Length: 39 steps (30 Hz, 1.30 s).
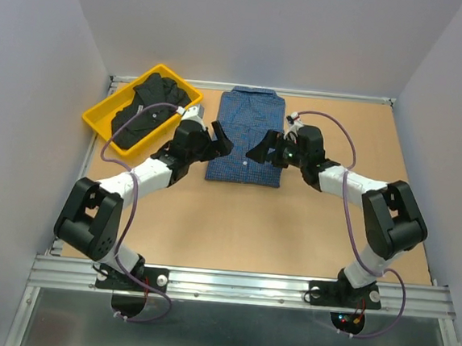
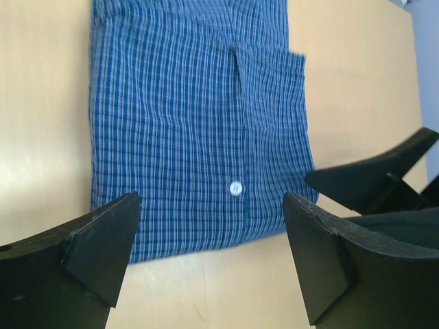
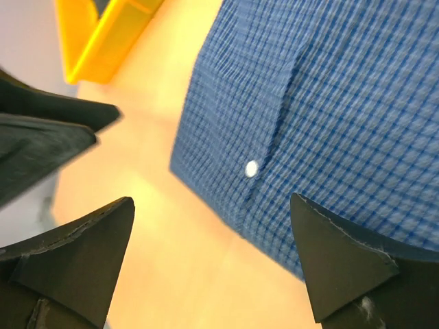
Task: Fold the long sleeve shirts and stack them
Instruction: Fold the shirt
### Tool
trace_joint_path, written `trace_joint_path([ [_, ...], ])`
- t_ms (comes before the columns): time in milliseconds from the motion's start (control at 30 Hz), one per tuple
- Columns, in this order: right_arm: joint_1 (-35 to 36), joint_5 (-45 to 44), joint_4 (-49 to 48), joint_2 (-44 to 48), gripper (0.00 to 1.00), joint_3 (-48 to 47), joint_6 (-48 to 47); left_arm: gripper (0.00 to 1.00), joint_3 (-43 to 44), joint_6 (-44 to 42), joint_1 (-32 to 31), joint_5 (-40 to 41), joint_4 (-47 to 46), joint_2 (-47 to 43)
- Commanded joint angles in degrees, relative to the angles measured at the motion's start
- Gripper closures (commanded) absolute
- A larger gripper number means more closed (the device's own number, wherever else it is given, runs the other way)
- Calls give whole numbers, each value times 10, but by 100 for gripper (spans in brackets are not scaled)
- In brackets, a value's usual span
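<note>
The left gripper (image 2: 211,199) and right gripper (image 3: 211,200) gape wide, grasping nothing. The folded blue shirt (image 2: 178,123) lies just beneath and ahead of both jaws, 1 white button (image 2: 236,187) between them.

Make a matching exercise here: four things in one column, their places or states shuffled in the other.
1. blue checked cloth shirt
2. plain black cloth shirt
3. yellow plastic bin
4. left arm's black fingers

A. spread open, holding nothing
B. at the tan table's far left corner
C. folded flat on the table
D. heaped in the bin

Pairs: 1-C, 2-D, 3-B, 4-A
</note>
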<state>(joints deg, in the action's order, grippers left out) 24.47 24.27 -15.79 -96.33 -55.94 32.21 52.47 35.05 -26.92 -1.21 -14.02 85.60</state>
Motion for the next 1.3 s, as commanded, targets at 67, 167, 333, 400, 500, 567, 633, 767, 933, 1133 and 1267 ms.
trace_joint_path([
  [67,13,77,-194,-17,0,53,106,6,-42,38,0,-81,-99,24],
  [167,22,81,-230,-35,0,64,116,12,-38,41,-3,-100,-116,62],
  [333,29,90,-271,-65,0,73,132,15,-47,59,-6,-101,-150,102],
  [400,29,86,-279,-78,0,79,135,15,-49,61,-6,-92,-150,112],
  [500,29,83,-302,-113,0,94,144,16,-60,77,-6,-82,-155,136],
  [567,29,75,-321,-133,0,107,151,16,-69,91,-5,-82,-159,152],
  [633,28,66,-336,-156,0,125,154,17,-78,98,-5,-84,-167,160],
  [767,23,53,-358,-180,0,150,154,18,-106,108,-5,-78,-177,157],
  [933,0,53,-368,-160,0,169,160,18,-134,115,-2,-68,-177,136],
  [1133,-29,63,-367,-99,0,181,167,19,-146,115,1,-63,-177,120],
  [1267,-43,62,-367,-90,0,186,169,20,-148,115,2,-64,-177,119],
])
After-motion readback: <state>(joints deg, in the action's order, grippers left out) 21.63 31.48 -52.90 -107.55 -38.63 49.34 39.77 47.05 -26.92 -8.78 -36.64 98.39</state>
